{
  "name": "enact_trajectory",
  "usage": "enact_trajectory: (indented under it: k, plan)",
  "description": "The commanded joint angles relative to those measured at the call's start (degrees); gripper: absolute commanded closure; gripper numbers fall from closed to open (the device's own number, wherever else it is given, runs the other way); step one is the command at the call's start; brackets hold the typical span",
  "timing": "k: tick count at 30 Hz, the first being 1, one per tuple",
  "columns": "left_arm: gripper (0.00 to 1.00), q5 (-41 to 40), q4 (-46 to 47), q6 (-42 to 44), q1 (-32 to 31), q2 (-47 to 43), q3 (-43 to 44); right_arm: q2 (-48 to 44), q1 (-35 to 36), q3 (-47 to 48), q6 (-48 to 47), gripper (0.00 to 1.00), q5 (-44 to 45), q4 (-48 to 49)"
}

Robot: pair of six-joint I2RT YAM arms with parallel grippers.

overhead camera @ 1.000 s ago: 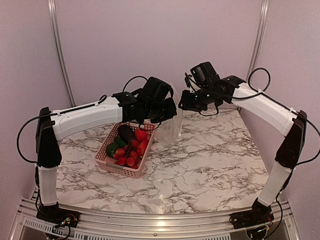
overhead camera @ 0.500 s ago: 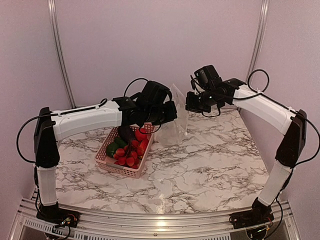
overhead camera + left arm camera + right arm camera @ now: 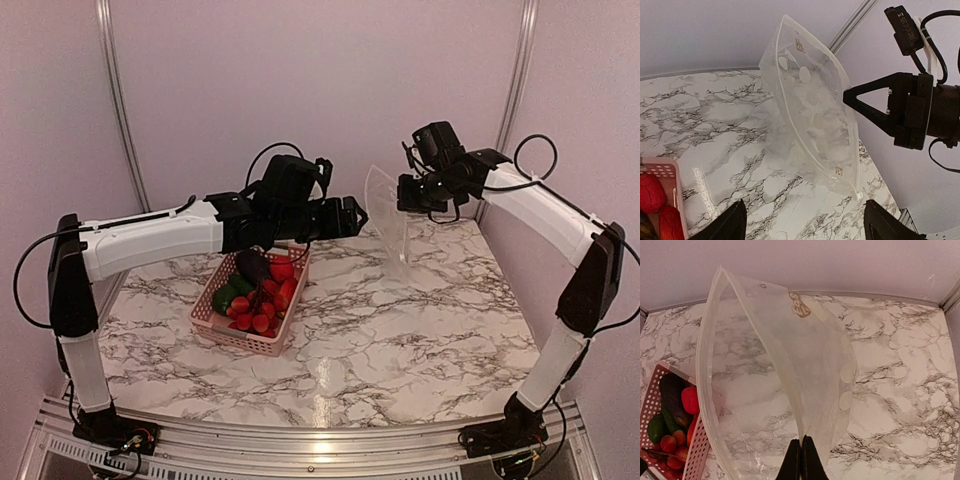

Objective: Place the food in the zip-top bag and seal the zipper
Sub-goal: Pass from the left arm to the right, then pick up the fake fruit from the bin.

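**Above the marble table, the zip-top bag hangs pinched**

The clear bag is off the surface at the far right, and its mouth gapes toward the left arm. The right gripper has its fingers pressed together on the bag's edge. The left gripper is spread wide, near the bag but apart from it. The food lies in the pink basket, well apart from the bag.

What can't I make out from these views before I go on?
- Top view: the left arm covers the pink basket's far end; any food under it is hidden.
- Left wrist view: the frame corner cuts the basket; only red pieces show.
- Right wrist view: the zip-top bag's nearest part runs off the bottom edge.
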Motion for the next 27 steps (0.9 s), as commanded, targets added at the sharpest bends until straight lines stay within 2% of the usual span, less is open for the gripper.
enact_trajectory:
  k: [1,6,10,12,14,15,19,24,27]
  plan:
    - [0.16,-2.9,-2.8,5.3,2.0,-7.5,-4.5,-2.2,-4.7,7.3,-7.5,1.00,10.8,-7.1]
    - [0.17,-6.6,-6.2,8.6,4.9,-14.6,-11.3,-3.2,-6.0,7.4,-13.2,1.00,17.5,-9.2]
    - [0.14,-13.2,-6.8,15.8,6.8,-21.1,-16.2,-2.1,-3.3,0.7,-15.5,1.00,13.6,-7.1]
    - [0.12,-13.6,-7.7,16.8,8.4,-23.7,-17.6,-0.4,-0.9,-2.4,-16.1,1.00,10.6,-5.9]
    - [0.02,-16.4,-9.7,15.8,9.6,-25.3,-18.5,1.3,1.8,-3.8,-16.1,1.00,9.0,-5.5]
    - [0.01,-18.7,-11.2,14.8,10.0,-25.8,-18.9,2.1,2.6,-4.1,-16.0,1.00,7.1,-5.4]
    - [0.01,-16.1,-16.1,13.6,12.1,-26.2,-19.4,3.6,3.2,-5.1,-14.4,1.00,1.5,-4.7]
    - [0.01,-17.4,-22.5,12.6,13.3,-26.0,-19.6,3.5,3.2,-7.4,-13.9,1.00,-1.4,-3.0]
    - [0.02,-14.9,-26.4,10.0,15.6,-25.5,-19.1,3.2,3.2,-8.1,-13.4,1.00,-3.0,-2.4]
